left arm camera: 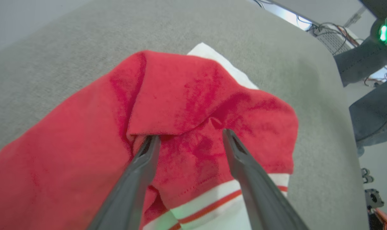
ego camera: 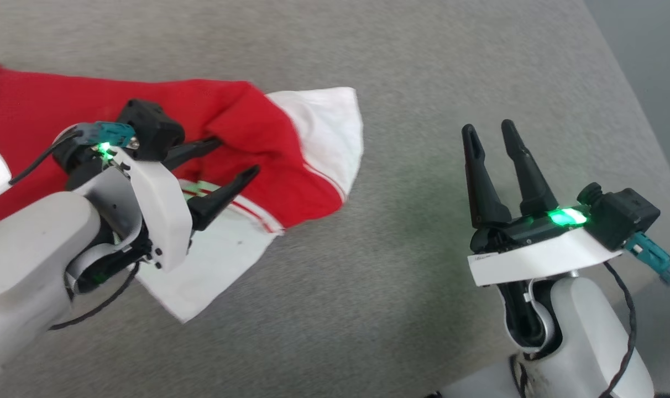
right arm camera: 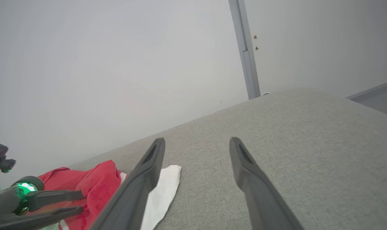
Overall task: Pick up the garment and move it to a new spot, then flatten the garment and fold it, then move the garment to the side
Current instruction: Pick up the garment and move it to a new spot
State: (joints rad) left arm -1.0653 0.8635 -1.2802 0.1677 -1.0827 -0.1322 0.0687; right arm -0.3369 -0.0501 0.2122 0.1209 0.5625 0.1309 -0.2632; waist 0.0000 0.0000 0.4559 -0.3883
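Red garment (ego camera: 36,110) beneath left gripper (ego camera: 236,156)

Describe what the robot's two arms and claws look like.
Both forearms are pale grey. The left claw and the right claw each have two long, dark, tapered fingers on a white bracket, with a green light, a black camera block, a teal connector and a thin black cable.

Right of the shirt (ego camera: 246,124), the grey surface (ego camera: 401,260) lies bare as far as the right gripper (ego camera: 487,126).
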